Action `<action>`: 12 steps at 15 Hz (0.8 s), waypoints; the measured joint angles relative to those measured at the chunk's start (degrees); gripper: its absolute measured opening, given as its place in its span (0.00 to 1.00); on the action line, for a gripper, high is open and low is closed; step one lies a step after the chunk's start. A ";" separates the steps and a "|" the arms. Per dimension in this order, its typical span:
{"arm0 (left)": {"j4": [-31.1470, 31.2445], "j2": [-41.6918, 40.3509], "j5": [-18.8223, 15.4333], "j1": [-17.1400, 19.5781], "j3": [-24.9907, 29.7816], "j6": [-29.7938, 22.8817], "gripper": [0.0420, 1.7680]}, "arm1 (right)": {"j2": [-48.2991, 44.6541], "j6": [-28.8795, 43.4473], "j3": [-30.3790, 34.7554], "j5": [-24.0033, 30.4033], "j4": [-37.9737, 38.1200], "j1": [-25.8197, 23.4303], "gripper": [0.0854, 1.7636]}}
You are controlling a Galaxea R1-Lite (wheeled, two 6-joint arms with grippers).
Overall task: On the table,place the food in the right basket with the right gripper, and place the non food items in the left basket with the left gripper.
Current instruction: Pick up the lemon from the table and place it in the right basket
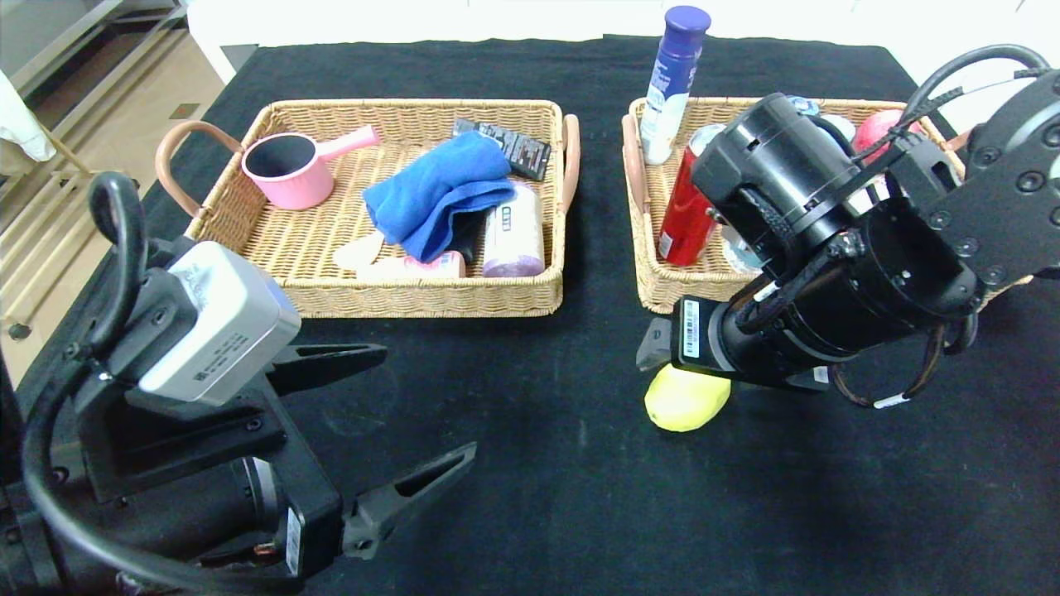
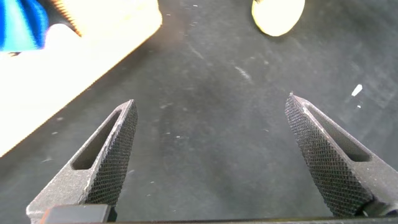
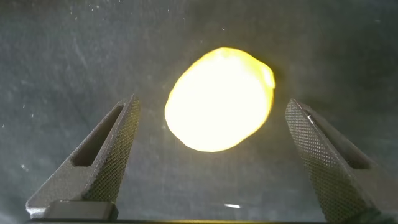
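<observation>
The yellow lemon [image 1: 687, 401] lies on the black table [image 1: 530, 463] in front of the right basket [image 1: 662, 290]. My right gripper [image 1: 704, 377] hangs open just above it; in the right wrist view the lemon [image 3: 219, 99] sits between and beyond the fingers [image 3: 106, 155], untouched. The red can [image 1: 686, 207] stands in the right basket; the water bottle [image 1: 741, 250] is mostly hidden behind my arm. The left basket [image 1: 431, 300] holds the blue cloth [image 1: 443, 194], the pink bottle [image 1: 414, 266] and the spoon [image 1: 360, 250]. My left gripper [image 1: 429, 400] is open and empty over the table at the near left.
The left basket also holds a pink saucepan [image 1: 290, 170], a pale purple roll [image 1: 513, 232] and a black packet [image 1: 517, 147]. The right basket also holds a tall white bottle with a purple cap [image 1: 675, 79] and a red apple [image 1: 878, 128]. The left wrist view shows the lemon [image 2: 278, 15] far off.
</observation>
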 joint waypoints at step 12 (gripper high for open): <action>-0.07 -3.17 -0.12 0.82 -0.39 0.01 0.97 | 4.40 0.79 -0.91 -2.97 0.13 0.15 0.97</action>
